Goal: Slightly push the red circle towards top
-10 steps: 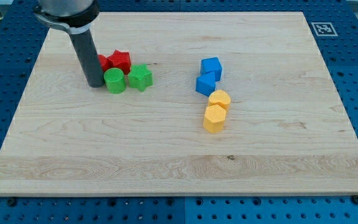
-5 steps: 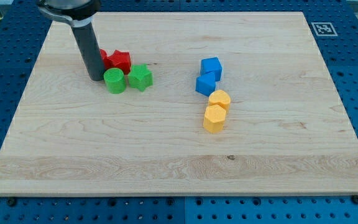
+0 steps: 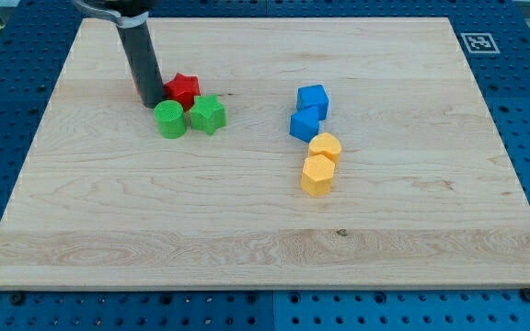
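Note:
My tip [image 3: 153,104] rests on the board at the upper left, just above the green circle [image 3: 169,119]. The rod stands in front of the red circle, of which only a red sliver [image 3: 167,90] shows at the rod's left edge. The red star [image 3: 185,88] is on the rod's right. A green star [image 3: 208,114] sits right of the green circle and below the red star.
A blue cube and a blue triangular block stand near the middle of the wooden board [image 3: 265,221], with two yellow blocks [image 3: 325,146] [image 3: 317,175] just below them. A marker tag [image 3: 478,41] sits at the board's top right corner.
My tip has moved up and to the right, from left of the green circle to above it. The red circle is now nearly hidden behind the rod, and the red star has shifted slightly right.

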You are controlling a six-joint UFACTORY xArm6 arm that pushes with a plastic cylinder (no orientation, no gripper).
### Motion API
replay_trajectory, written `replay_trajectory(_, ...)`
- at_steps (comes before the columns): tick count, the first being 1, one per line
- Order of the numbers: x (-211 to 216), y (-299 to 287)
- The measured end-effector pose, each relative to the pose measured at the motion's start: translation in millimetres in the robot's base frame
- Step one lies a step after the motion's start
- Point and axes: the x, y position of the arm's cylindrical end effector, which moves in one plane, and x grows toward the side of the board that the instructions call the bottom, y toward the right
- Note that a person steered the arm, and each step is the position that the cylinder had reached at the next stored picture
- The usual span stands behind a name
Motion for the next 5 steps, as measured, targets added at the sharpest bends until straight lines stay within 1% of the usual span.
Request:
replay_trajectory(1,15.2,2.6)
replay_trajectory(5,27.8,3.0)
